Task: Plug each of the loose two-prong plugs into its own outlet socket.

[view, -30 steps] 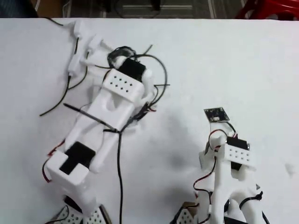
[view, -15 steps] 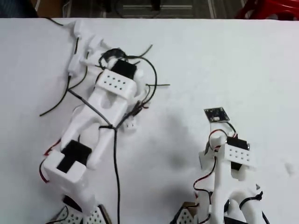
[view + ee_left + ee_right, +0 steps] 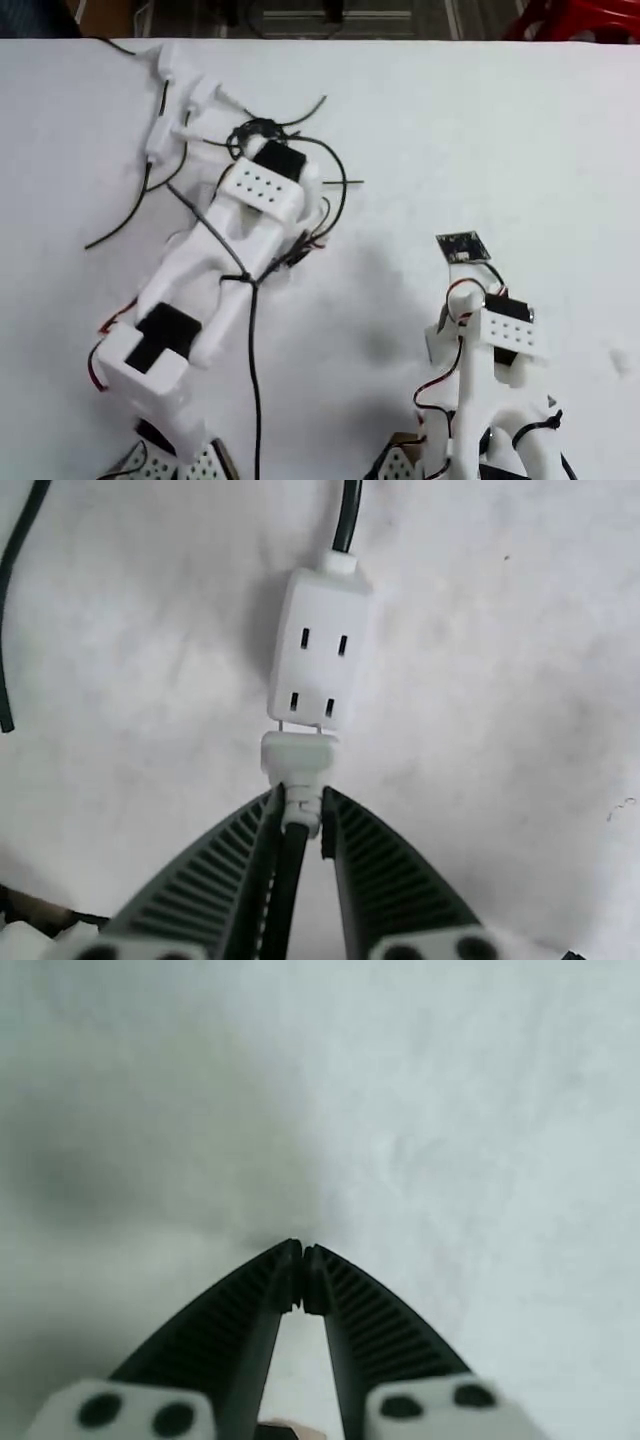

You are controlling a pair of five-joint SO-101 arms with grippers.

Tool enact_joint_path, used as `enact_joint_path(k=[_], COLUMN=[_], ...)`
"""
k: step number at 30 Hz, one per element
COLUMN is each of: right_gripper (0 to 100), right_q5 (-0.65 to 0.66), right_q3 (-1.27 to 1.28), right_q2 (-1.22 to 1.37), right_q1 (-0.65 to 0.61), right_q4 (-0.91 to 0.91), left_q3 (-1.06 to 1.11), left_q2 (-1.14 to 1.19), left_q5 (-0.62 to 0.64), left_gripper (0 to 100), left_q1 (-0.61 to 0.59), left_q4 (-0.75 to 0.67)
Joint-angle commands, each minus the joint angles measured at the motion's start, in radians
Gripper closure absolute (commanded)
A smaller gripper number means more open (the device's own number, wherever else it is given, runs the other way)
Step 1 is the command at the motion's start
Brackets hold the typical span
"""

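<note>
In the left wrist view, a white outlet block with two pairs of slots lies flat on the white table, a black cord leaving its far end. My left gripper is shut on a white two-prong plug and its black cord. The plug's head sits against the block's near end, with thin metal prongs bridging a small gap. In the high view the left arm stretches to the upper left, above a tangle of black cord. My right gripper is shut on nothing above bare table.
Several white plug or socket pieces with loose black cords lie at the table's far left. The right arm stands at the near right. Bare white table spreads across the right and middle.
The left arm's wrist swung up and left half a second ago, then came back down and right to about where it started. The right arm has not moved.
</note>
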Motion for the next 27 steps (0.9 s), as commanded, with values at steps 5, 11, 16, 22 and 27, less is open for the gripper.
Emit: enact_joint_path(k=[5,11,16,22,27], right_gripper=[98.0,98.0,98.0,98.0,98.0], right_q5=[0.002,0.003,0.003,0.003,0.003], right_q3=[-0.005,-0.005,-0.005,-0.005,-0.003], right_q2=[-0.019,-0.019,-0.019,-0.019,-0.019], right_q1=[0.005,0.005,0.005,0.005,0.005], right_q4=[-0.010,-0.010,-0.010,-0.010,-0.010], left_q3=[0.005,-0.014,-0.040,-0.035,-0.040], left_q2=[-0.005,-0.013,-0.008,-0.005,-0.016], left_q5=[-0.012,-0.081,-0.087,-0.091,-0.091], left_gripper=[98,98,98,98,98], left_q1=[0.010,0.010,0.010,-0.022,-0.021], left_q4=[-0.032,-0.026,-0.002,-0.031,-0.028])
